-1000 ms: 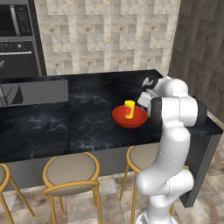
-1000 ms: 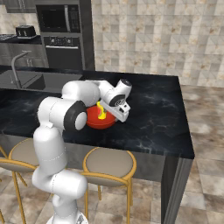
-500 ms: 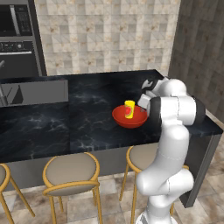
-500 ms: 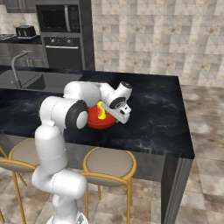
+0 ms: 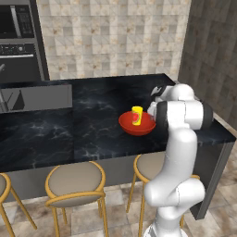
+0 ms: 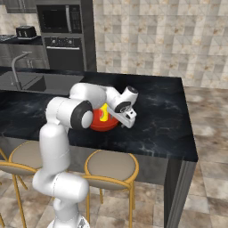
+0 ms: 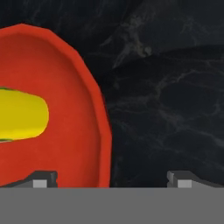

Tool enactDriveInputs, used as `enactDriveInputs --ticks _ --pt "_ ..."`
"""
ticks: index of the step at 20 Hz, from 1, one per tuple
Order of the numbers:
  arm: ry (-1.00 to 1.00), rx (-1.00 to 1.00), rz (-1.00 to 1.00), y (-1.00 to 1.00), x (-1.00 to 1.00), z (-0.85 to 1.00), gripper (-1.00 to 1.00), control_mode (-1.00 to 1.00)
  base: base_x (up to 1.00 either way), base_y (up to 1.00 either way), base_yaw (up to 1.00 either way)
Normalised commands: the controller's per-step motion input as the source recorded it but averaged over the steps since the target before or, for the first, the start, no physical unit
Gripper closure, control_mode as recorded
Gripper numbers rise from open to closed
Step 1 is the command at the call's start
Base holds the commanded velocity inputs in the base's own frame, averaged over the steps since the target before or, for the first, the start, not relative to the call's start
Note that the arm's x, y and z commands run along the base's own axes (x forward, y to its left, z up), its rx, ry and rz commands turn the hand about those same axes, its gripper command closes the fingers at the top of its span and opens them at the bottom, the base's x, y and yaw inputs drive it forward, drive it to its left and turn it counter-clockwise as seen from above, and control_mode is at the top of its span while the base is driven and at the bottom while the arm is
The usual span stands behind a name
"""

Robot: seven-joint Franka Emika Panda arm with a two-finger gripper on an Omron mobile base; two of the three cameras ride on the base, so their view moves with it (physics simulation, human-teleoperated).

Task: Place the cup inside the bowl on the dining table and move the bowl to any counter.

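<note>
The cup [image 5: 137, 115] stood in the bowl [image 5: 137, 124]; the gripper [image 7: 111, 178], jaws wide and empty, had shifted to straddle the bowl's rim.

A red bowl [image 5: 137, 126] sat on the black tabletop [image 5: 83, 125]. A little yellow cup [image 5: 137, 115] stood up inside the bowl. The cup had a red mark on its side. The white arm [image 5: 178, 152] rose up from the floor and bent over the tabletop, just to the right of the bowl. Its hand was hidden behind the arm. Three round stools [image 5: 75, 181] with yellow legs stood in front. A dark oven [image 5: 18, 41] was far back on the left, beside a tiled wall [image 5: 111, 37].
</note>
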Motion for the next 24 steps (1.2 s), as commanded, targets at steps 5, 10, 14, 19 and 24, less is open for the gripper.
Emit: enactDriveInputs --ticks 5,10,14,19,24 --pt "0.00 0.00 0.00 0.02 0.12 -0.14 -1.00 -1.00 0.00 0.00 0.00" --pt "0.00 0.00 0.00 0.03 0.27 -0.18 -1.00 -1.00 0.00 0.00 0.00" --pt "0.00 0.00 0.00 0.01 0.29 -0.20 -1.00 -1.00 0.00 0.00 0.00" --pt "0.00 0.00 0.00 0.01 0.17 -0.19 -1.00 -1.00 0.00 0.00 0.00" --pt "0.02 0.00 0.00 0.08 0.05 -0.13 -1.00 -1.00 0.00 0.00 0.00"
